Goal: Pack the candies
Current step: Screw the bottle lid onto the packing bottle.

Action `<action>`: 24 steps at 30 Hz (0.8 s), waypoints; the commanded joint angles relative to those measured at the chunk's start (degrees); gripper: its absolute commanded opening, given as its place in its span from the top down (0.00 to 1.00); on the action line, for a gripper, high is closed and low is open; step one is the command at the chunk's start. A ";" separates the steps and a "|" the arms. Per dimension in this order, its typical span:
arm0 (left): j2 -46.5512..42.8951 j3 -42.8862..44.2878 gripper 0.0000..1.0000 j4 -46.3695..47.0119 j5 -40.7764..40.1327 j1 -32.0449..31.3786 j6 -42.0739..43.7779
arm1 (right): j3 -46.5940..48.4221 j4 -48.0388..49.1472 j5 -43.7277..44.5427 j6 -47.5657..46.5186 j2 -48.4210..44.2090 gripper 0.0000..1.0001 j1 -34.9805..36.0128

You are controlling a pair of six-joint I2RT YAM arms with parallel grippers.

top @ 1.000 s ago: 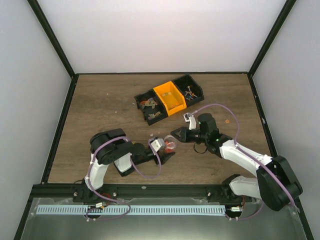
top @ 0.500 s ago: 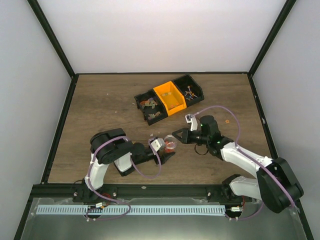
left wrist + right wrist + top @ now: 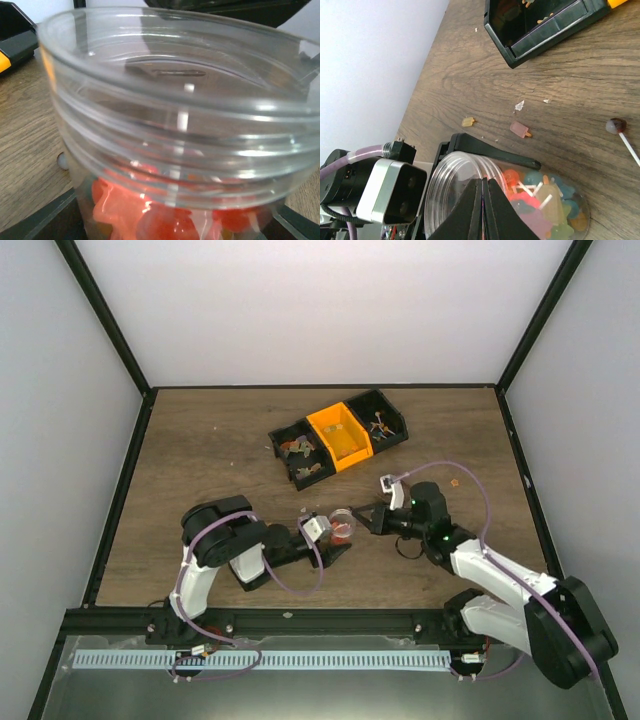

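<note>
Since the left jaws are clamped on the cup (image 3: 343,527), a finger low on each side of its wall, that arm is spoken for and I count the right arm (image 3: 480,562) as the free one. The cup stands mouth up, its long axis straight up from the bench (image 3: 200,460). The candies (image 3: 150,212) lie heaped in its bottom part, red, orange, blue and green with small white sticks among them, well short of the rim. Whether the cup's base rests on the bench or hangs just above it, I cannot tell

The right jaws are pressed together tip to tip and lie level at the cup's rim, on the side away from the left arm (image 3: 215,540). In the right wrist view they cross in front of the clear wall, and I see nothing pinched between them. Touching the rim or just shy of it, I cannot say

The next move, as I judge it, turns on where more candies are. On the cup's side toward the bins (image 3: 338,435), a pink candy (image 3: 519,129) and a yellow one (image 3: 467,121) lie loose on the bench near the cup, with a lollipop (image 3: 616,126) near them. The bins sit well beyond the cup. I would part the right jaws and reach there, with the cup held where it is
</note>
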 commanded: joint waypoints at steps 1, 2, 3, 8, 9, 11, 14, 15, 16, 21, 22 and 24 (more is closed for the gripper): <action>2.44 0.56 0.26 4.25 -2.57 1.29 -1.90 | -4.27 -5.81 -5.55 2.15 -2.97 0.98 1.17; 2.52 0.54 0.26 4.28 -2.54 1.37 -1.90 | -4.79 -6.35 -5.79 2.61 -4.10 0.98 1.17; 2.59 0.48 0.26 4.27 -2.53 1.47 -1.82 | -5.32 -6.89 -6.05 3.10 -5.61 0.98 1.17; 3.22 0.09 0.26 5.48 -2.18 1.55 -1.90 | -4.95 -13.59 -1.96 3.94 -13.98 0.99 1.17; 3.31 -0.02 0.26 5.73 -2.16 1.52 -1.90 | -4.32 -14.78 -0.49 3.92 -15.49 0.99 1.10; 3.32 -0.34 0.26 6.16 -2.16 1.51 -1.92 | -2.47 -16.25 1.36 3.32 -16.86 0.99 0.71; 3.47 -0.57 0.26 6.35 -1.82 1.61 -1.81 | 1.59 -18.15 3.24 1.45 -13.59 0.95 -0.44; 3.49 -0.64 0.26 6.48 -1.73 1.59 -1.81 | 2.85 -17.24 3.70 0.90 -12.30 0.89 -0.81; 3.57 -0.66 0.26 6.64 -1.72 1.57 -1.89 | 3.85 -16.69 3.59 0.32 -10.76 0.82 -0.95; 3.91 -0.67 0.26 6.73 -1.33 1.58 -2.14 | 9.37 -14.29 3.82 -3.65 -2.21 0.76 -1.20; 4.04 -0.61 0.26 6.78 -1.22 1.58 -2.16 | 10.17 -14.13 4.53 -4.44 -0.85 0.76 -1.20; 4.03 -0.58 0.26 6.77 -0.98 1.62 -2.27 | 11.24 -13.59 5.05 -5.66 1.14 0.77 -1.20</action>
